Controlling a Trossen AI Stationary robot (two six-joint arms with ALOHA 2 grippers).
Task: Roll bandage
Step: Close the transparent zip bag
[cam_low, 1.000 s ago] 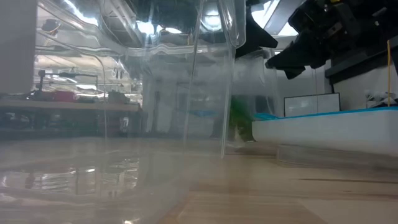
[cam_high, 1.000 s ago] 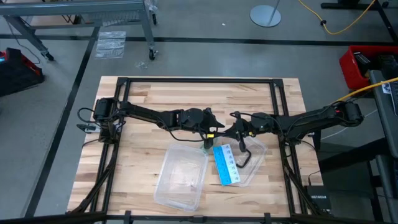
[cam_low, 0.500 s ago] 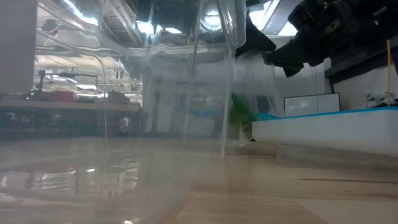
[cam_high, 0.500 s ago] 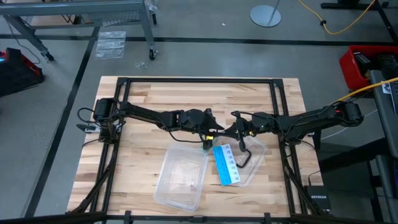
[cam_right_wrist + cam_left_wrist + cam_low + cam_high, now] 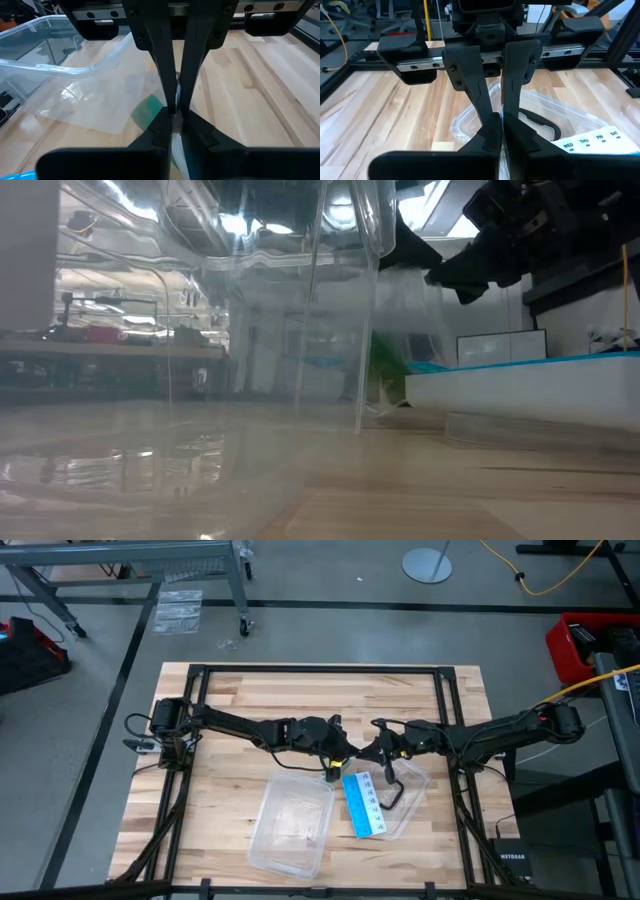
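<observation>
A clear plastic wrapper (image 5: 85, 100) hangs between my two grippers above the middle of the table. The dark green bandage (image 5: 147, 110) sits inside it and shows in the low view as a green strip (image 5: 385, 365) behind the clear container's wall. My left gripper (image 5: 337, 752) and my right gripper (image 5: 373, 751) meet tip to tip, both shut on the wrapper. Whether the wrapper's lower end reaches the table, I cannot tell. My left gripper pinches the wrapper's upper edge (image 5: 503, 116) between its two fingers, coming nearly level from the table's left side. The wrapper hangs slack below the fingers. My right gripper pinches the same upper edge (image 5: 176, 106) between its two fingers, coming nearly level from the table's right side, facing the left fingers. The wrapper, with the bandage in it, hangs beside and below the fingers.
A clear plastic container (image 5: 290, 825) stands near the front, just left of the grippers. To its right lies a clear tray (image 5: 412, 802) with a blue-and-white weekly pill box and a black loop (image 5: 393, 795). Black frame bars (image 5: 320, 668) run round the table.
My left gripper has shut on the wrapper's upper edge next to the right gripper and has rolled slightly. Both arms have kept their places. The wrapper with the bandage still hangs in the same spot.
</observation>
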